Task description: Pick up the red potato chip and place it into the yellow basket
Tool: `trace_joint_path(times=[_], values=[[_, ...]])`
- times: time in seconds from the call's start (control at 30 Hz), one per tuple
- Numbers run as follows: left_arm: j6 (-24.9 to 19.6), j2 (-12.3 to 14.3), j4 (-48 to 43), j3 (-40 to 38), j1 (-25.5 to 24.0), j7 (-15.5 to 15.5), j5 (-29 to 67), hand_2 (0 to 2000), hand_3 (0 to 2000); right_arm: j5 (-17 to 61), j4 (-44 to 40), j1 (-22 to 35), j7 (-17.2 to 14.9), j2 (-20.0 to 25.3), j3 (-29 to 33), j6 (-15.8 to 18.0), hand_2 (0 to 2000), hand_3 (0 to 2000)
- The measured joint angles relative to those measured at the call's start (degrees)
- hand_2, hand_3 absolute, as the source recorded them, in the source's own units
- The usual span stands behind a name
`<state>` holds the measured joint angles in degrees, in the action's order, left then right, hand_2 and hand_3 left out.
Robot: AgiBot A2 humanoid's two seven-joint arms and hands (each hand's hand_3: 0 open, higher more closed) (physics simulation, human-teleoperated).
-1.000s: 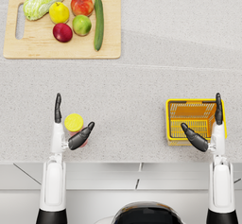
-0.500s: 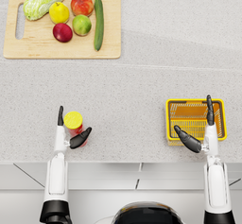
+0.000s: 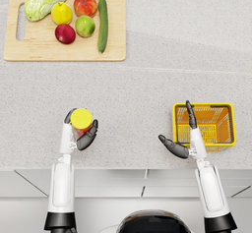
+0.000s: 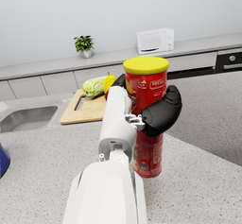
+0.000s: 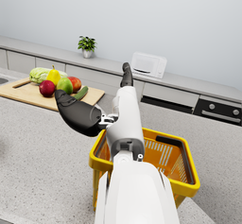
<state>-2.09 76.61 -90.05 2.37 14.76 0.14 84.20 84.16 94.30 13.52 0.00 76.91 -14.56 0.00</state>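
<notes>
Left hand is wrapped around the upper half of the red potato chip can, thumb on one side and dark fingers on the other, so I count it as gripped; its base looks to sit on or just above the speckled worktop, and I cannot tell which. I judge the can light, stiff and smooth-skinned, tall enough to tip easily, so I want the hold kept mid-body or higher, firm without crushing, and the can upright. My right hand holds nothing, fingers spread, one reaching over the near rim of the yellow basket. That basket stands well apart from the can, with bare worktop between. A cutting board with fruit and vegetables lies at the far side, clear of the path.
</notes>
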Motion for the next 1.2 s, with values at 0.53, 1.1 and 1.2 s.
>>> trace_joint_path(times=[0.53, 1.1, 1.2], values=[[-2.06, 9.21, -11.86, 20.0, 11.03, -0.26, -0.05, 2000, 2000, 0.0, -1.86, 9.0, 0.0, 9.26, -10.86, 0.0, 0, 0], [1.54, 5.65, -14.21, 23.45, 10.72, -0.29, 0.12, 0, 40, 0.02, -3.02, 11.91, -0.31, 8.86, -10.84, 13.42, 2000, 2000], [0.7, 5.9, -16.83, 17.8, 10.34, -0.28, 0.01, 0, 0, 0.08, -2.27, 13.01, -0.05, 10.11, -7.09, 13.14, 2000, 2000]])
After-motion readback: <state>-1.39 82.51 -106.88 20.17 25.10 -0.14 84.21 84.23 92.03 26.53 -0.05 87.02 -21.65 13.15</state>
